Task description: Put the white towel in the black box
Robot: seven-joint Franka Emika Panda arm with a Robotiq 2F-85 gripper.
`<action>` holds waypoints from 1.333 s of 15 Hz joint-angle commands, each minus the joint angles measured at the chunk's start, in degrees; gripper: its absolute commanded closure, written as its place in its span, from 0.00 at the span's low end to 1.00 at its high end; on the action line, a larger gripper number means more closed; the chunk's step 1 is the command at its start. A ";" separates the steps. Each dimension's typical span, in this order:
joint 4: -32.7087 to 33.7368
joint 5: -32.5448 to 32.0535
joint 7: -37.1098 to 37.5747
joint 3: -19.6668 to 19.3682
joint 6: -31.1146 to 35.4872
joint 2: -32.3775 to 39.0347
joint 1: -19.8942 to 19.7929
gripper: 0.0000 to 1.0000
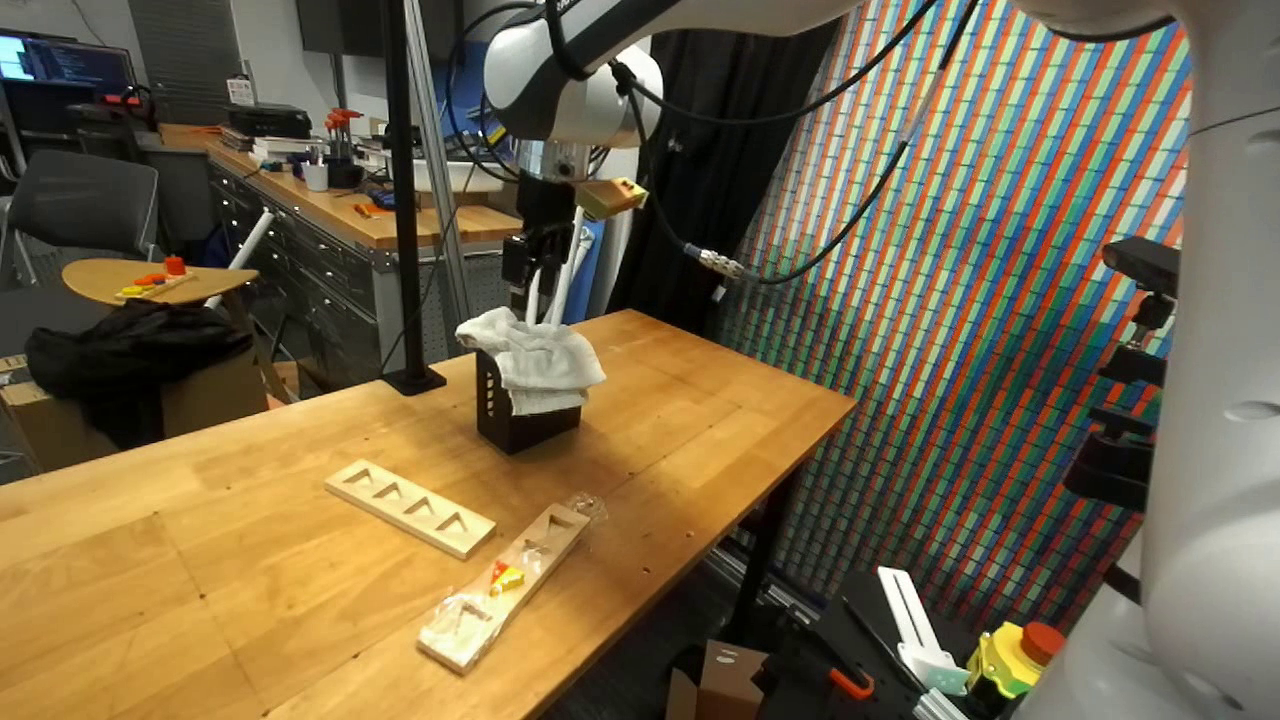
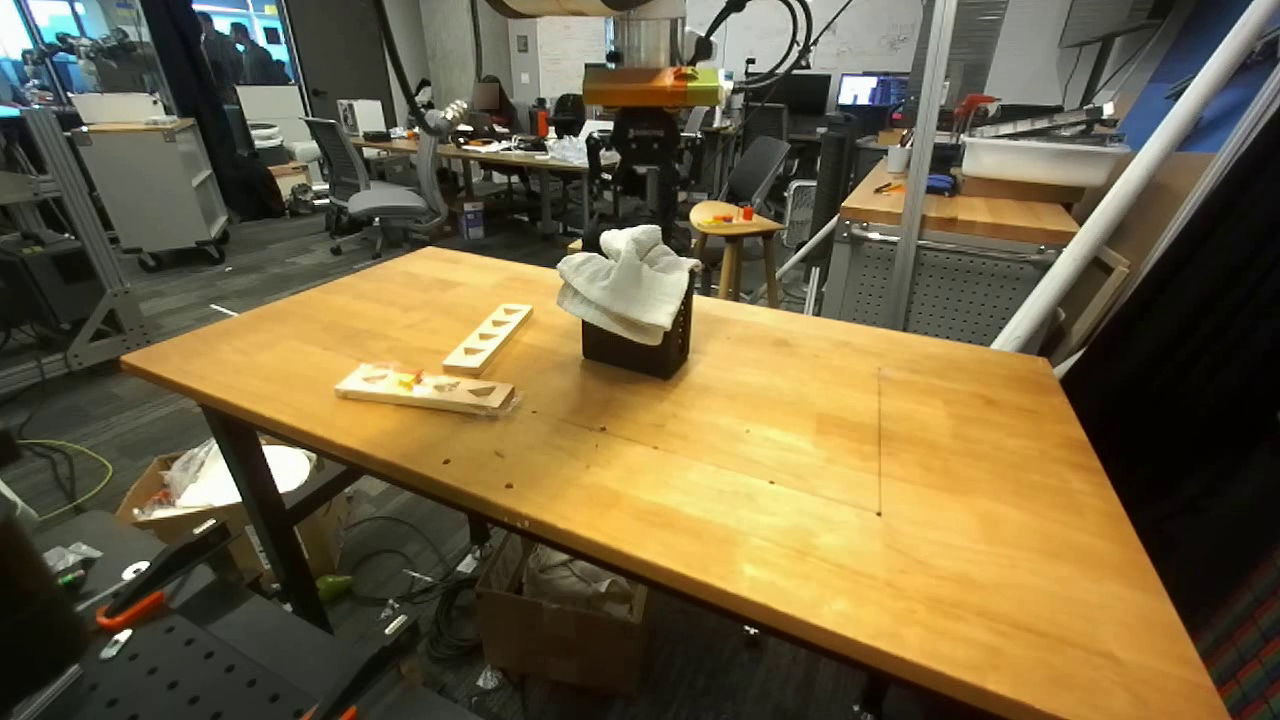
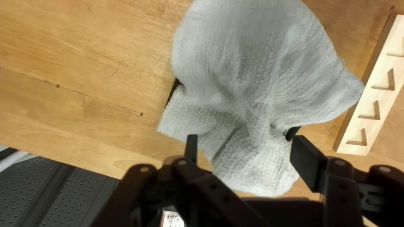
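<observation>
The white towel [image 1: 545,362] lies draped and bunched over the top of the black box [image 1: 512,428], with folds hanging down outside its walls. The towel [image 2: 632,285] and box [image 2: 633,352] also show in an exterior view. In the wrist view the towel [image 3: 252,78] covers nearly all of the box, and only small dark edges [image 3: 292,133] show. The box's inside is hidden. My gripper [image 3: 246,154] is open, its fingers spread on either side of the towel's near part. In an exterior view the gripper [image 1: 532,275] points down just above the towel; contact cannot be told.
A wooden strip with triangular slots [image 1: 410,508] lies beside the box on the wooden table [image 1: 700,420]. A second slotted strip in clear wrap [image 1: 505,590] lies nearer the table edge. A black post [image 1: 402,200] stands at the table's far edge.
</observation>
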 commanded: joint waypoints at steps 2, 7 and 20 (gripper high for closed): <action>0.13 -1.43 1.77 -0.53 -1.57 -1.93 2.55 0.62; 0.16 -2.06 1.62 -0.58 -2.18 -0.68 3.85 0.92; 4.70 -2.10 -1.54 -0.77 -2.66 5.71 2.20 0.89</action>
